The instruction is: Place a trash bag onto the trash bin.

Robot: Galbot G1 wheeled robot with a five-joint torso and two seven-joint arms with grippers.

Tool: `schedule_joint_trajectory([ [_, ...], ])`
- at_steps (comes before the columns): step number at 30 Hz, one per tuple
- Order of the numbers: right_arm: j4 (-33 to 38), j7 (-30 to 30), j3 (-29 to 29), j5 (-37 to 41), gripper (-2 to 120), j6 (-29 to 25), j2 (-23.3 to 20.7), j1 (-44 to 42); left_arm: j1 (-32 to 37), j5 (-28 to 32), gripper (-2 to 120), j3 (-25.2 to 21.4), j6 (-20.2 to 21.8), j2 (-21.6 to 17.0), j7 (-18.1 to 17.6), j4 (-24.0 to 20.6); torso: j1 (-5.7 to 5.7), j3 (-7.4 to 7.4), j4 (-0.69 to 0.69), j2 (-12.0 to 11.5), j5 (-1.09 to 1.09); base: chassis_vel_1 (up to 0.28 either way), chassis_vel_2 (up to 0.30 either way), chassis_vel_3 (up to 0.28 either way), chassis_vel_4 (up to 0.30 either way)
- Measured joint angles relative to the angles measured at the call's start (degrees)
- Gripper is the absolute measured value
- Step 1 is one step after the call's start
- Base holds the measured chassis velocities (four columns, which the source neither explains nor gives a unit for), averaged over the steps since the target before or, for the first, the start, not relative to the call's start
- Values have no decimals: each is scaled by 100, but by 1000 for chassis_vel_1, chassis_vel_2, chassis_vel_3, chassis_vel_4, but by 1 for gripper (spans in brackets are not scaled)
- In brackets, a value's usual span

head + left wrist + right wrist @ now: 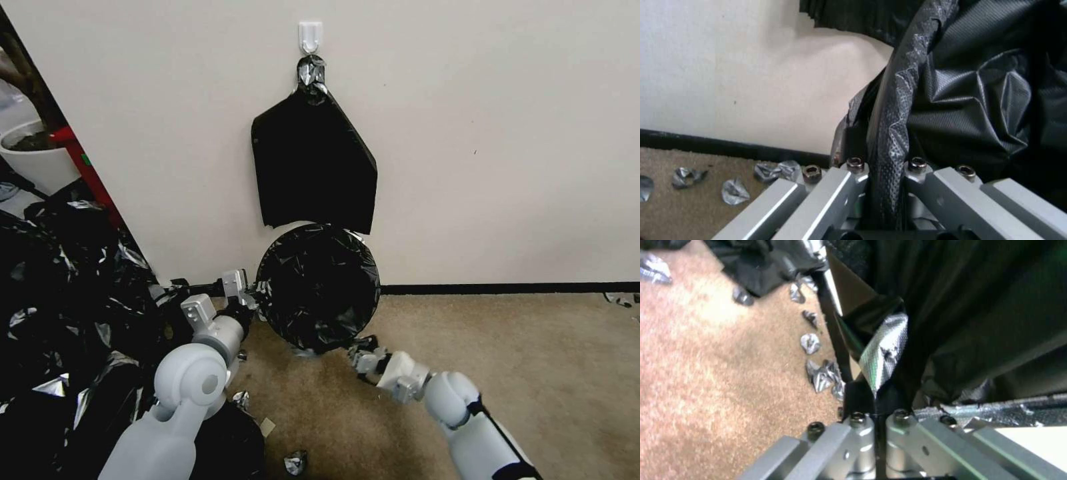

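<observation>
The glossy black trash bag point(318, 287) is stretched over the round mouth of the trash bin, which stands on the carpet against the wall. The bag hides nearly all of the bin; a pale piece of its wall point(1036, 446) shows in the right wrist view. My left gripper point(255, 295) is at the bag's left rim, shut on a rolled black edge of the bag point(889, 140). At the rim's near right side, my right gripper point(361, 351) is shut on a silvery fold of the bag point(882, 356).
A flat black sheaf of bags point(313, 167) hangs from a white wall hook point(310, 35) just above the bin. A big heap of black bags point(60, 300) fills the left. A white plant pot point(33, 157) stands behind it. Silvery scraps point(293, 461) dot the carpet.
</observation>
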State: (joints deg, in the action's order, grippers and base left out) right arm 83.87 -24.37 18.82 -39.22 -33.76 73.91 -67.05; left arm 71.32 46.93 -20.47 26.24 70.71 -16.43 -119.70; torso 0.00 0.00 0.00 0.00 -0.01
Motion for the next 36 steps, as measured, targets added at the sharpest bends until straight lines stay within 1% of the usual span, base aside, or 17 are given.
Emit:
schedule_joint_trajectory([
  [3, 42, -184, -370, 1503, 17, -96, -201, -171, -24, -17, 2, -12, -16, 27, 1, 60, 0, 0, 0, 0, 3, 0, 0, 0, 0],
  [5, 45, -426, -434, 1895, 21, -140, -241, -213, -39, -24, 2, -18, -21, 33, 1, 90, 0, 0, 0, 0, 1, 0, 0, 0, 0],
  [8, 39, -1626, -420, 2917, 35, -313, -361, -321, -89, -36, 2, -48, -42, 35, 2, 185, 0, 0, 0, 0, 2, 0, 0, 0, 0],
  [9, 39, -1626, -420, 2917, 35, -313, -361, -321, -89, -36, 2, -48, -42, 35, 2, 185, 0, 0, 0, 0, 2, 0, 0, 0, 0],
  [12, -2, -2995, -164, 3571, 49, -436, -519, -342, -122, -53, 2, -73, -61, 20, 1, 261, 0, 0, 0, 0, 1, 0, 0, 0, 0],
  [13, -2, -2995, -164, 3571, 49, -436, -519, -342, -122, -53, 2, -73, -61, 20, 1, 261, 0, 0, 0, 0, 1, 0, 0, 0, 0],
  [17, 171, -4275, 165, 4585, 69, -235, -661, -346, -115, -257, 2, -49, -187, 26, 9, 342, 0, 0, 0, 0, 1, 0, 0, 0, 0],
  [18, 171, -4275, 165, 4585, 69, -235, -661, -346, -115, -257, 2, -49, -187, 26, 9, 342, 0, 0, 0, 0, 1, 0, 0, 0, 0],
  [21, 834, -4466, -14, 6134, 81, 423, -743, -366, -81, -428, 2, 29, -280, 69, 46, 443, 0, 0, -1, 0, 0, 0, 0, 0, 0],
  [22, 834, -4466, -14, 6134, 81, 423, -743, -366, -81, -428, 2, 29, -280, 69, 46, 443, 0, 0, -1, 0, 0, 0, 0, 0, 0],
  [25, 1563, -3229, -618, 7240, 69, 863, -766, -375, -42, -632, 2, 140, -381, 149, 124, 541, 0, 0, 1, 0, -2, 0, 0, 0, 0],
  [26, 1563, -3229, -618, 7240, 69, 863, -766, -375, -42, -632, 2, 140, -381, 149, 124, 541, 0, 0, 1, 0, -2, 0, 0, 0, 0],
  [29, 2052, -1301, -1357, 7673, 54, 1092, -703, -327, 9, -836, 2, 248, -471, 223, 177, 586, 0, 0, 0, 0, -1, 0, 0, 0, 0],
  [30, 2052, -1301, -1357, 7673, 54, 1092, -703, -327, 9, -836, 2, 248, -471, 223, 177, 586, 0, 0, 0, 0, -1, 0, 0, 0, 0],
  [33, 2320, 1247, -2198, 7579, 39, 1467, -419, -138, 103, -1243, 2, 353, -808, 291, 294, 705, 0, 0, 1, 0, 0, 0, 0, 0, 0],
  [34, 2320, 1247, -2198, 7579, 39, 1467, -419, -138, 103, -1243, 2, 353, -808, 291, 294, 705, 0, 0, 1, 0, 0, 0, 0, 0, 0],
  [36, 2314, 2450, -2482, 7367, 30, 1809, -234, -48, 155, -1489, 2, 398, -1058, 334, 324, 780, 0, 0, 1, 0, -1, 0, 0, 0, 0],
])
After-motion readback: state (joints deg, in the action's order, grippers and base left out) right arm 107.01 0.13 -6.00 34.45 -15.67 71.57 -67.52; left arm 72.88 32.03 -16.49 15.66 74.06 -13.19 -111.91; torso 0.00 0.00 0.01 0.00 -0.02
